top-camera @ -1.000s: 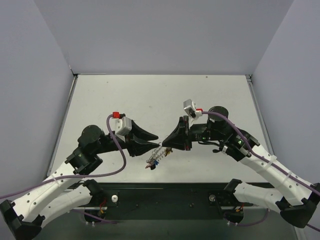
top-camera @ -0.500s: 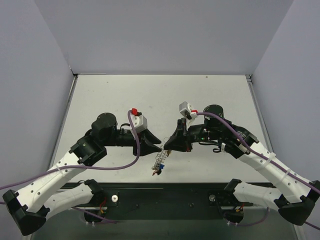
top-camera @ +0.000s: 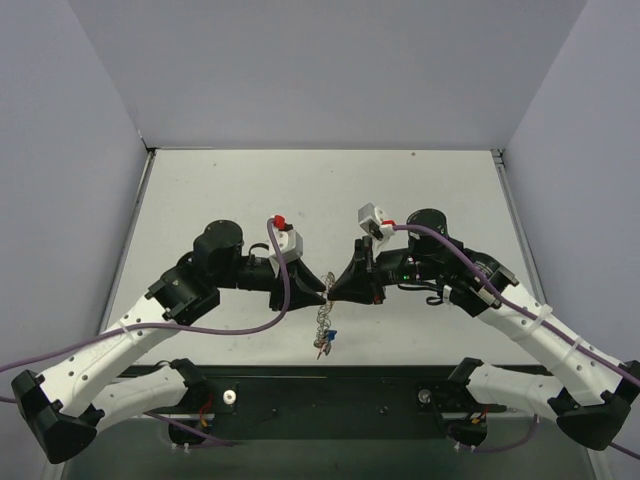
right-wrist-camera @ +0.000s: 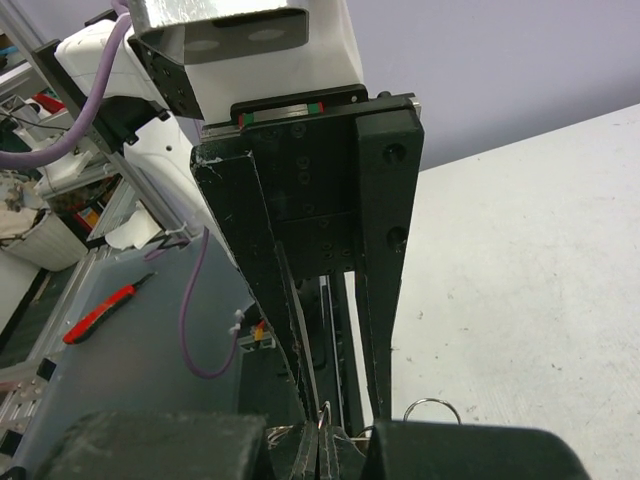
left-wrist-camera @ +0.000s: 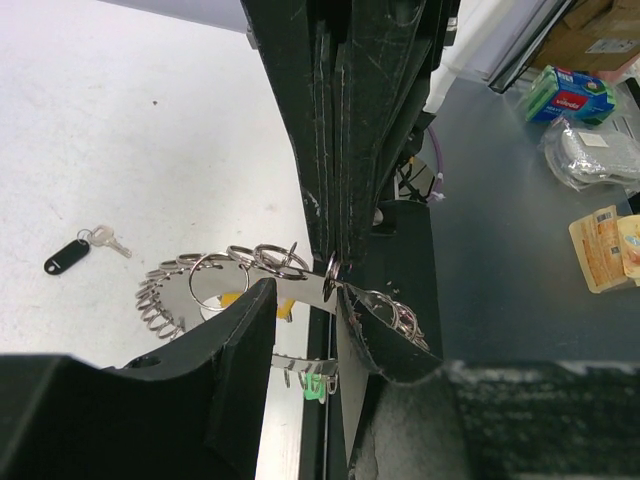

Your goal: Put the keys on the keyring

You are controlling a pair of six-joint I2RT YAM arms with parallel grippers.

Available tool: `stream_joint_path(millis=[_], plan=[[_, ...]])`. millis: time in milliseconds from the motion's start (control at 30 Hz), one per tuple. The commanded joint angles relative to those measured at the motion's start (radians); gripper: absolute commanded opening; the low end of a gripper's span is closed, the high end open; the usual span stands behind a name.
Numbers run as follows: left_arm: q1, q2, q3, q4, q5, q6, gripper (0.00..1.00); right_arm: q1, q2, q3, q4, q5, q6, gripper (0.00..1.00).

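Above the table (top-camera: 200, 200), the two claws meet tip to tip, and the keyring (top-camera: 322, 318) hangs from that point with the keys (top-camera: 324, 342) bunched at its lower end. The right claw (left-wrist-camera: 335, 240) is pinched closed on a small loop of the keyring. The left claw (left-wrist-camera: 305, 325) is slightly parted with a flat metal strip (left-wrist-camera: 300, 290) spanning the gap; whether it grips the strip cannot be told.

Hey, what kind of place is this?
Probably a robotics lab bench: two robot arms at a white table, plain grey panels walling it in, boxes and packets cluttering a side surface.
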Motion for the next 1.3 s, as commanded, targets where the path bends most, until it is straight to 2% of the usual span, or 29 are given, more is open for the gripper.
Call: stream_joint_path(millis=[0,133,200,500,567,633,767,900,1000,1033,1100,1133,1267], plan=[[-0.003,0.001,0.059,0.014,0.031,0.022,0.4,0.011,0.003,0.053,0.041,-0.044,-0.023,0.0],[-0.005,0.011,0.064,0.035,0.049,0.013,0.36,0.012,0.004,0.053,0.042,-0.043,-0.025,0.0],[-0.005,0.016,0.061,0.048,0.06,0.003,0.31,0.012,0.003,0.05,0.042,-0.038,-0.025,0.0],[-0.035,0.05,0.07,0.057,0.06,0.005,0.28,0.015,0.009,0.051,0.05,-0.036,-0.022,0.0],[-0.042,0.056,0.078,0.049,0.063,0.012,0.18,0.015,0.015,0.053,0.049,-0.035,-0.023,0.0],[-0.046,0.062,0.082,0.048,0.071,0.014,0.0,0.017,0.021,0.056,0.044,-0.026,-0.025,0.0],[-0.065,0.057,0.073,0.067,0.083,0.013,0.0,0.017,0.026,0.059,0.039,0.009,-0.028,0.0],[-0.081,0.036,0.044,0.103,0.054,0.006,0.0,0.014,0.009,0.051,0.041,0.112,-0.023,0.0],[-0.081,-0.024,-0.011,0.17,-0.012,-0.026,0.0,0.014,-0.019,0.042,0.053,0.183,-0.02,0.17],[-0.081,-0.041,-0.032,0.189,-0.034,-0.035,0.0,0.014,-0.025,0.033,0.061,0.194,-0.019,0.33],[-0.081,-0.074,-0.098,0.271,-0.104,-0.069,0.0,0.014,-0.049,0.018,0.09,0.233,-0.003,0.49],[-0.083,-0.103,-0.118,0.293,-0.127,-0.093,0.0,0.012,-0.059,0.008,0.104,0.243,0.0,0.62],[-0.083,-0.166,-0.232,0.397,-0.26,-0.141,0.0,0.011,-0.132,-0.065,0.171,0.342,0.018,0.8]])
